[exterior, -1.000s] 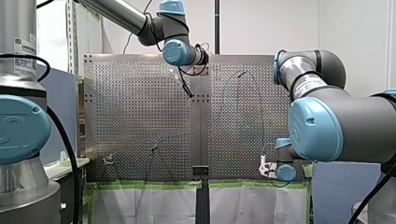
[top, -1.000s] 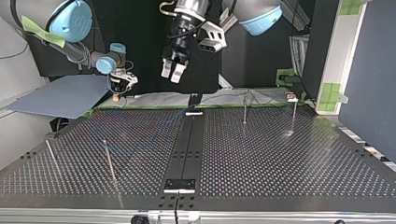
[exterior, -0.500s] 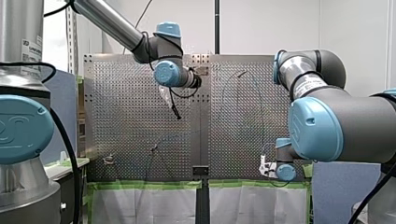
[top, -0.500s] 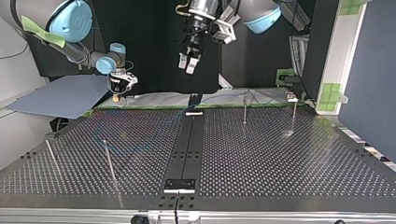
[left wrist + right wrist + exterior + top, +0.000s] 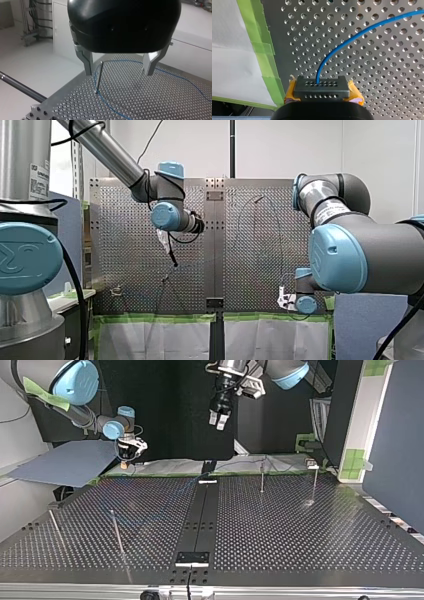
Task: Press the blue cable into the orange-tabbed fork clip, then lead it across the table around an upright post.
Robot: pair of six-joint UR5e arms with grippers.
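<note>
Perforated table (image 5: 300, 530): blue cable (image 5: 342, 42) routed around an upright post. Right gripper (image 5: 321, 86) clamped on it; left gripper (image 5: 119, 71) spread, empty, near post (image 5: 98, 77).

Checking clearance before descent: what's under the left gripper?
Under my left gripper, open and empty: an upright post standing in the perforated table, with the blue cable running past its base. Whether cable touches post cannot be told; the gripper body hides the table farther ahead.
</note>
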